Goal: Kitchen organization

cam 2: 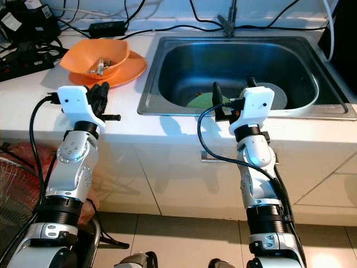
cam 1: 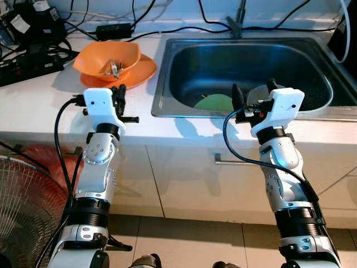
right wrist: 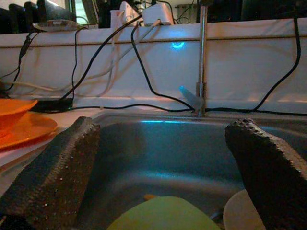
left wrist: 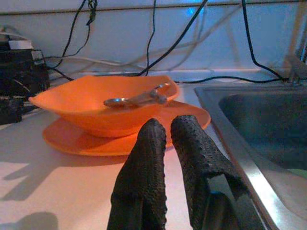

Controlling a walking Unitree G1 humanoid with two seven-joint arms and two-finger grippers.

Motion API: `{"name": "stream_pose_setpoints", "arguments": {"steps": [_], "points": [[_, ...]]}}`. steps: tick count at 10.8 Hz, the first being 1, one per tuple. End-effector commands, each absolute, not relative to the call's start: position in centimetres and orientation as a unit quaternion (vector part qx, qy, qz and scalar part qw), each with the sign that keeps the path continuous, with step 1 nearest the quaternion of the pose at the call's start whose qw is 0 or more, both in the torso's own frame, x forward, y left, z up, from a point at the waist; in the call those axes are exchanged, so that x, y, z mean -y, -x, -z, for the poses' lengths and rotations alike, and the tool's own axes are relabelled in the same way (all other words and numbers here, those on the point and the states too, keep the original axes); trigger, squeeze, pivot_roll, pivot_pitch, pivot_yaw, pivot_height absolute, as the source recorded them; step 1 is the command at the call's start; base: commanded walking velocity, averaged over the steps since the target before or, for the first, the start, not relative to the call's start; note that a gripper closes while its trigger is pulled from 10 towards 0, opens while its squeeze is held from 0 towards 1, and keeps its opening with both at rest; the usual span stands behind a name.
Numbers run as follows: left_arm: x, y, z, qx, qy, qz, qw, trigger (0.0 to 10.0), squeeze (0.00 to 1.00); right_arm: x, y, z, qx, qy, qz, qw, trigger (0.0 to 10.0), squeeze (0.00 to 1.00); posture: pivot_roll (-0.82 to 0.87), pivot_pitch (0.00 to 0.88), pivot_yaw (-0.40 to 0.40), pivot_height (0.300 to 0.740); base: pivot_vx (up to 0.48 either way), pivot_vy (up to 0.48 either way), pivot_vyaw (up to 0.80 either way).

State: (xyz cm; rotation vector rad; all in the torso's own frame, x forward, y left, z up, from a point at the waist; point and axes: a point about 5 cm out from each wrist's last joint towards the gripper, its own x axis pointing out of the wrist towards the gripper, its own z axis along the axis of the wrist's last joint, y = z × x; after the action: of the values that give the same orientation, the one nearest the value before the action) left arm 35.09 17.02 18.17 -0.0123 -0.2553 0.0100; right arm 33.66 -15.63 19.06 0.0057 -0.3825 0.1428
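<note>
White kitchen desk (cam 1: 39, 106) runs under my view, with a steel sink (cam 1: 167, 84) set into it. My targets for tidying sit in two spots. Down in the basin lie a green plate (cam 1: 215, 103) and a paler round dish (cam 2: 274, 94), partly hidden behind my right end effector (cam 1: 254, 89), which hangs over the front rim with its fingers spread wide. On the desk just beside the sink's left edge, an orange bowl (cam 1: 109, 56) sits on an orange plate (cam 1: 142, 71), with metal cutlery (left wrist: 136, 99) lying loose inside the bowl. My left end effector (cam 1: 118, 92) hovers just short of that stack, fingers pinched nearly together and holding nothing.

I judge the main risks to be these: the green plate lies flat on smooth steel, so wide fingers may only skid it around; the bowl looks like glossy plastic and could slide off its plate if nudged, spilling the cutlery. Black cables (cam 1: 128, 28) trail along the back wall near the tap (right wrist: 200, 62), where a reaching arm might snag.
</note>
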Motion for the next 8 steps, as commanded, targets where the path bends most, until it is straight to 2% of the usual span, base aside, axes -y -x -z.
{"name": "stream_pose_setpoints", "arguments": {"steps": [1, 2, 4, 8], "points": [[-17.4, -34.9, -18.3, 0.129, -0.001, -0.012, 0.992, 10.0, 0.0, 15.6, -33.8, -19.4, 0.192, -0.002, -0.072, 0.979, 10.0, 0.0, 0.04, 0.093, 0.072, 0.74, 0.274, 0.0, 0.0], [-17.4, -34.9, -18.3, 0.13, -0.002, -0.012, 0.991, 10.0, 0.0, 15.6, -33.8, -19.4, 0.192, -0.002, -0.07, 0.979, 10.0, 0.0, 0.04, 0.095, 0.073, 0.74, 0.274, 0.0, 0.0], [-17.7, -34.7, -18.0, 0.128, 0.009, -0.017, 0.992, 10.0, 0.0, 15.7, -33.8, -19.4, 0.189, -0.001, -0.071, 0.979, 10.0, 0.0, 0.04, 0.102, 0.072, 0.74, 0.0, 0.0, 0.0], [-18.4, -35.6, -18.9, 0.107, 0.101, -0.028, 0.989, 10.0, 0.0, 15.7, -33.7, -19.3, 0.189, -0.002, -0.071, 0.979, 10.0, 0.0, 0.04, 0.103, 0.076, 0.74, 0.0, 0.0, 0.0]]}}
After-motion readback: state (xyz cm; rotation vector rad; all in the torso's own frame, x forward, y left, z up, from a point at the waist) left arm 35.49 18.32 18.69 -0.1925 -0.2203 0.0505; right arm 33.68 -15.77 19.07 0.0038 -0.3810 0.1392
